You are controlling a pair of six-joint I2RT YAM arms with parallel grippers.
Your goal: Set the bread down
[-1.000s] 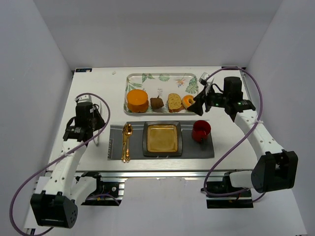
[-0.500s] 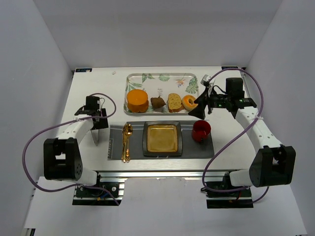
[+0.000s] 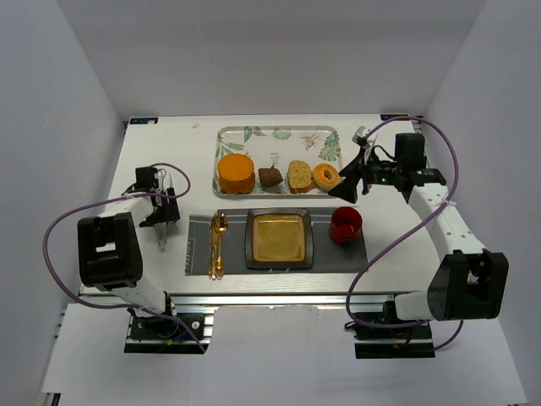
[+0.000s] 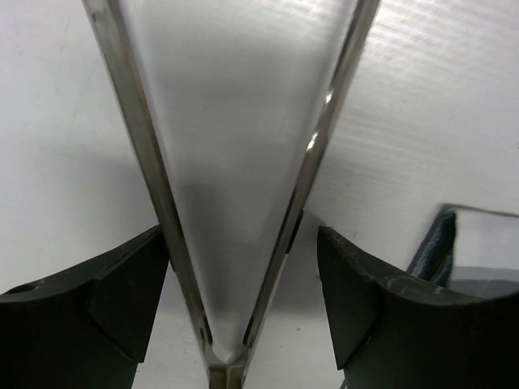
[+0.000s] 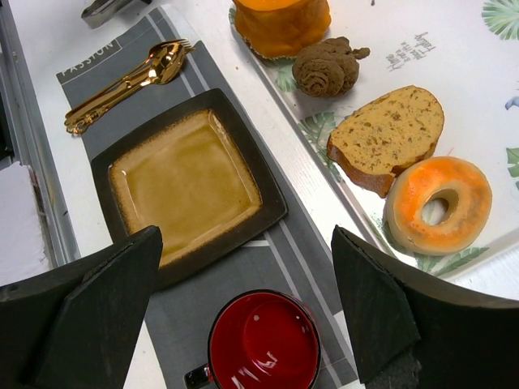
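White walls close round a white worktop (image 3: 169, 152) that carries one flowered tray (image 3: 254, 134) and one grey placemat (image 3: 199, 254). Four foods lie in a row on the tray: one orange round cake (image 3: 236, 173), one brown lump (image 3: 270, 177), one slice of bread (image 3: 298, 176), third from the left, and one glazed ring (image 3: 325, 176). On the mat sit one square dark plate (image 3: 251, 239), one red cup (image 3: 345, 224) and gold cutlery (image 3: 217, 245), bundled so closely that its pieces are hard to count.

One pair of metal tongs (image 4: 227, 365) lies left of the mat. The left hand (image 3: 161, 216) stands wide astride their narrow end; whether its fingers (image 4: 122, 284) press the metal I cannot tell. The right hand (image 3: 345, 182) gapes wide and holds nothing, near the tray's right end.

The right wrist view crops the cake and the cup's lower rim. The left wrist view cuts the tongs off at the top.
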